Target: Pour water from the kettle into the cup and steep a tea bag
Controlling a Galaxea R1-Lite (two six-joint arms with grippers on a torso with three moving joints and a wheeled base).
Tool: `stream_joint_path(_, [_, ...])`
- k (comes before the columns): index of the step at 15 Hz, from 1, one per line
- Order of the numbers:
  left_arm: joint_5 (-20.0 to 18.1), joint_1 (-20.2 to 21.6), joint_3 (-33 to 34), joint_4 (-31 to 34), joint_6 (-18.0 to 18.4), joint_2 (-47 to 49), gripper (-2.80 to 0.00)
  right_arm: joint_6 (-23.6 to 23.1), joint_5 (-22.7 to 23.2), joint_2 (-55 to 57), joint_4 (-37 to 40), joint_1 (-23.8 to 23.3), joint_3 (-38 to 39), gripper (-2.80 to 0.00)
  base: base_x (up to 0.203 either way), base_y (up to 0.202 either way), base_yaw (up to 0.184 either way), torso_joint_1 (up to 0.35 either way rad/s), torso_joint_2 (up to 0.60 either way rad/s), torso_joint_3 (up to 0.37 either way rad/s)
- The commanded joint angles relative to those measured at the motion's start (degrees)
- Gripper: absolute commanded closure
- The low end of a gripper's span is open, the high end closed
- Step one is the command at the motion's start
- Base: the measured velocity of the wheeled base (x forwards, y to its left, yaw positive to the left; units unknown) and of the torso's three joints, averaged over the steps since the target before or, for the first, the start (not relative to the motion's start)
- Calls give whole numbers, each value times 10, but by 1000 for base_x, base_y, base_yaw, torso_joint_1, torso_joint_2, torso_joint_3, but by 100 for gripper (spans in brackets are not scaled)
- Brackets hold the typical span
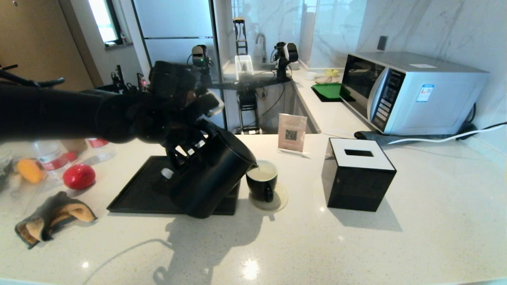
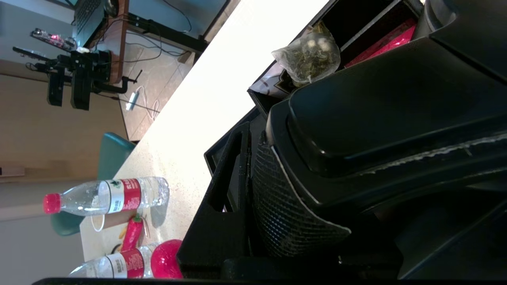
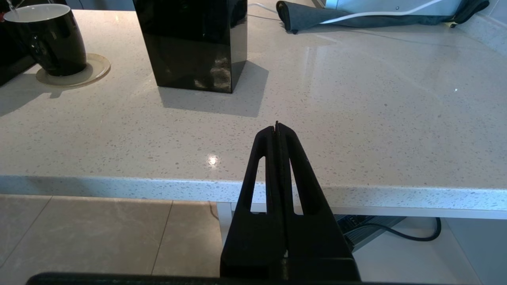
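Matt black plastic on the kettle [image 1: 216, 174], a glossy glazed cup [image 1: 262, 181] just beyond the left gripper [image 1: 186, 152], polished speckled stone countertop [image 1: 356, 241], mirror-gloss tissue box [image 1: 358, 174], translucent mesh tea bag [image 2: 311, 55].

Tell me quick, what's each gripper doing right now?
Left gripper: shut on the kettle handle, tilting it over the cup.
Right gripper: shut, empty.

A pale speckled surface [image 1: 356, 245] fills a bright kitchen; marble walls [image 1: 416, 27] rise behind a microwave [image 1: 412, 93], a window [image 1: 103, 19] glows far left, beige floor tiles [image 3: 99, 237] lie below.
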Motion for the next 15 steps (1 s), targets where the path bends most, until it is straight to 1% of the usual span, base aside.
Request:
stream_joint_path(1, [0,0,5,0,-2,-8,0,0,0,0,0,0,0,0,0,0,0,0,0,0])
stream_joint_path(4, [-1,1,8,0,-14,-18,0,0,0,0,0,0,0,0,0,0,0,0,0,0])
stream_joint_path(8, [-6,1,43,-17,-45,-41,0,0,0,0,0,0,0,0,0,0,0,0,0,0])
stream_joint_path(10, [-7,6,69,-54,-51,-51,0,0,0,0,0,0,0,0,0,0,0,0,0,0])
stream_joint_path(11, [-7,10,84,-84,-56,-55,0,0,0,0,0,0,0,0,0,0,0,0,0,0])
stream_joint_path(13, [-8,14,115,-150,-74,-59,0,0,0,0,0,0,0,0,0,0,0,0,0,0])
stream_joint_path(15, [-7,15,148,-228,-95,-63,0,0,0,0,0,0,0,0,0,0,0,0,0,0])
